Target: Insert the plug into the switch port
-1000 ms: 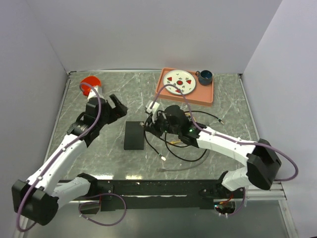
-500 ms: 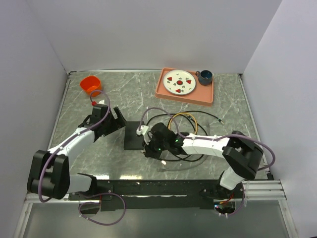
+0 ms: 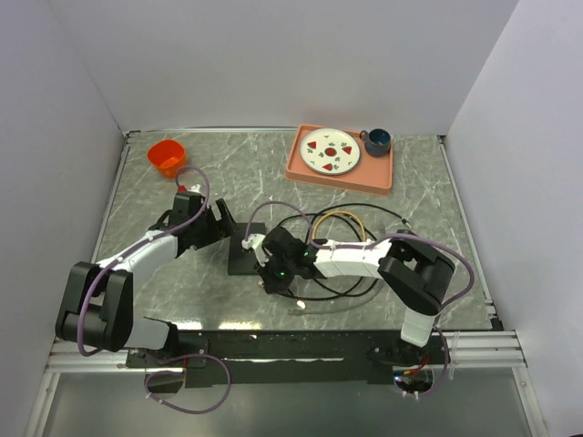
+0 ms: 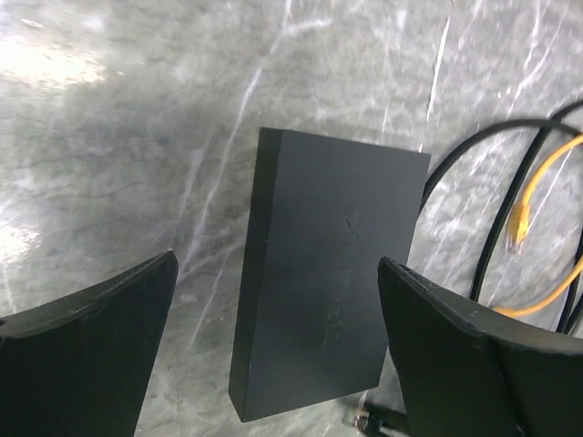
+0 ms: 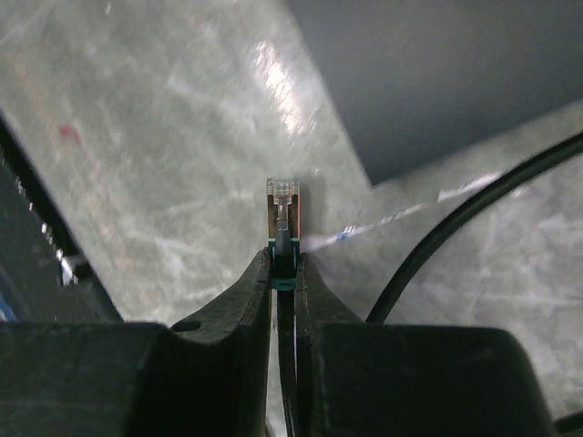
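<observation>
The plug (image 5: 283,205), a small clear-bodied connector on a thin black lead, is sitting pinched in the right gripper (image 5: 283,264) just off the near right corner of the black box (image 3: 246,250), in mid-table. Sweeping from the left, an orange cup (image 3: 167,156) is standing in the far corner. The left gripper (image 4: 278,264) is hovering with its jaws spread wide, straddling the box from above without touching it. The box is lying flat on the marble table (image 3: 137,209). The switch port is not showing in any view, since only plain dark faces are visible. The right gripper's fingers are clenching the boot just behind the clear head, leaving the tip free and pointing across the tabletop, with the box's dark side off to the upper right. Further right, loops of black cable (image 3: 364,273) and a yellow cable (image 4: 524,246) are sprawling on the table. At the far right a salmon tray (image 3: 337,181) is carrying a plate (image 3: 331,150) and a blue mug (image 3: 376,139). The plug is likely light, stiff and slightly brittle at its latch, while the lead is springy and will be tugging sideways. So holding at the boot looks right, and the light box may need bracing.
</observation>
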You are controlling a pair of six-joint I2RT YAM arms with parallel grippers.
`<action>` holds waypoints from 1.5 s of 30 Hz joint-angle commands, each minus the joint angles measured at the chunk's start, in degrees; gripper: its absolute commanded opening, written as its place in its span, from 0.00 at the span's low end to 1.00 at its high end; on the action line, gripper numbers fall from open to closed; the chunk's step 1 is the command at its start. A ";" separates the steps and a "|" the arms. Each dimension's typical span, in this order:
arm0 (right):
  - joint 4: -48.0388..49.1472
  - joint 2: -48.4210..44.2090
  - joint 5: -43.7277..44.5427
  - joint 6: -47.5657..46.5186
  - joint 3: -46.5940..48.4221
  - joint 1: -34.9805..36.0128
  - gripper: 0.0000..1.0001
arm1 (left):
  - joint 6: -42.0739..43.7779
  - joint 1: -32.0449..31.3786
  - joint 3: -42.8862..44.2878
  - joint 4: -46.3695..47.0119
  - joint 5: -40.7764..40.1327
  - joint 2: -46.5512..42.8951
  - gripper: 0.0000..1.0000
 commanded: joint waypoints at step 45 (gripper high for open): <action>-8.49 4.32 7.74 0.47 6.13 -8.41 0.00 | 8.15 -7.38 16.57 2.84 -6.29 23.94 0.99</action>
